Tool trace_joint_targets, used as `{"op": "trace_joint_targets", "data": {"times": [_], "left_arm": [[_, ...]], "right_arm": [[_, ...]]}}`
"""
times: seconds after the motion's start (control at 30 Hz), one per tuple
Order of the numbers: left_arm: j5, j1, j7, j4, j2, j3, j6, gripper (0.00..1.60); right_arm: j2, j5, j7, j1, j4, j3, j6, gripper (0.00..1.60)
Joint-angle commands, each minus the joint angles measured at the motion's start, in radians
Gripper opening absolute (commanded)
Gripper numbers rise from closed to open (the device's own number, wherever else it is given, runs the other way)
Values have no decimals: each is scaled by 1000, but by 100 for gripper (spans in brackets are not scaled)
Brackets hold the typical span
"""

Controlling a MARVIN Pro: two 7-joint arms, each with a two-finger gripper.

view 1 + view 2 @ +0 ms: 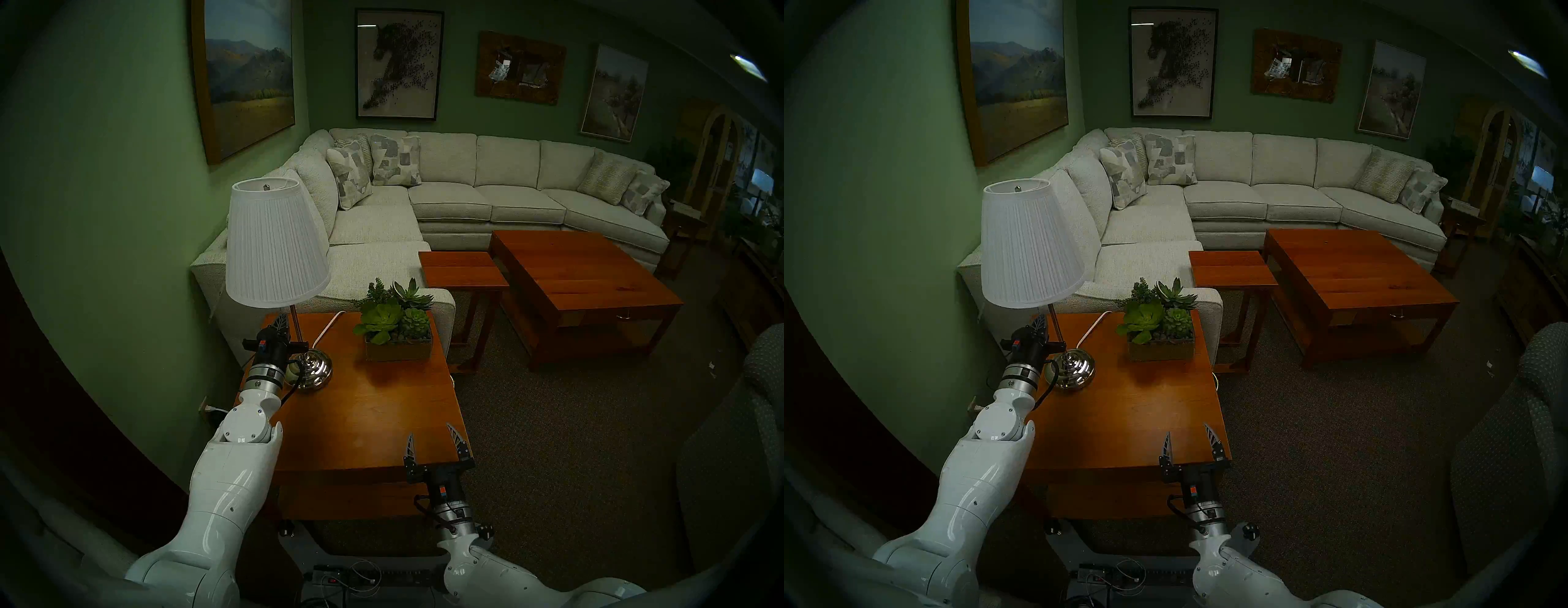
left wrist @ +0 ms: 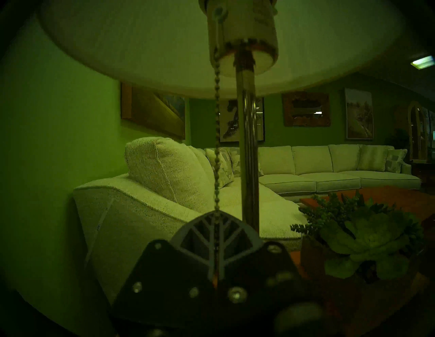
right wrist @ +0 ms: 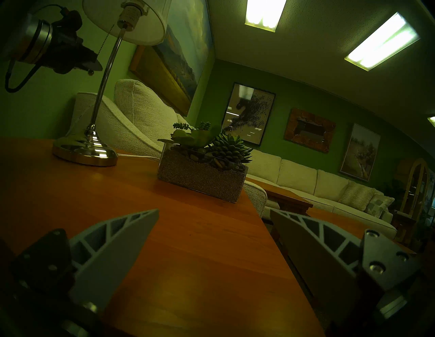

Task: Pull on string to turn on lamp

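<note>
The lamp [image 1: 275, 246] stands at the back left of the wooden side table [image 1: 373, 420], with a white pleated shade, a chrome pole [image 2: 247, 153] and a ribbed chrome base [image 3: 84, 150]. The shade looks unlit. The string [image 2: 216, 141], a thin beaded chain, hangs from the socket just left of the pole. My left gripper [image 1: 282, 325] is under the shade and shut on the string, fingertips together [image 2: 216, 221]. In the right wrist view the chain [image 3: 107, 38] runs taut to the gripper [image 3: 96, 63], and its dark bead [image 3: 90, 72] hangs below. My right gripper [image 1: 432, 441] is open and empty over the table's front right corner.
A glass planter of succulents [image 1: 399, 335] stands at the table's back right. A white power cord [image 1: 326, 327] trails off the back edge. A pale sectional sofa [image 1: 466, 199] is behind, with a small wooden table [image 1: 462, 267] and a coffee table [image 1: 572, 288] to the right.
</note>
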Motion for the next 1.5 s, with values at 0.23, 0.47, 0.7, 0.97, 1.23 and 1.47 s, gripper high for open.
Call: {"op": "trace_joint_targets", "data": {"times": [0.23, 0.47, 0.7, 0.97, 1.23, 1.47], "left_arm": [[-21, -33, -26, 125, -15, 18, -21, 0], [-26, -10, -15, 77, -8, 16, -14, 0], [-12, 63, 11, -68, 2, 6, 18, 0], [31, 134, 55, -192, 14, 4, -17, 41], [34, 171, 66, -281, 22, -8, -12, 160], [21, 231, 58, -366, 30, -15, 0, 160]], "right_arm": [[-1, -3, -12, 13, -18, 2, -1, 160], [0, -3, -13, 13, -19, 1, 0, 160], [-1, -4, -14, 12, -19, 2, 0, 160], [0, -3, -12, 13, -18, 2, 0, 160], [-1, -3, -11, 13, -17, 3, -1, 160], [-1, -3, -11, 13, -17, 2, -1, 160]]}}
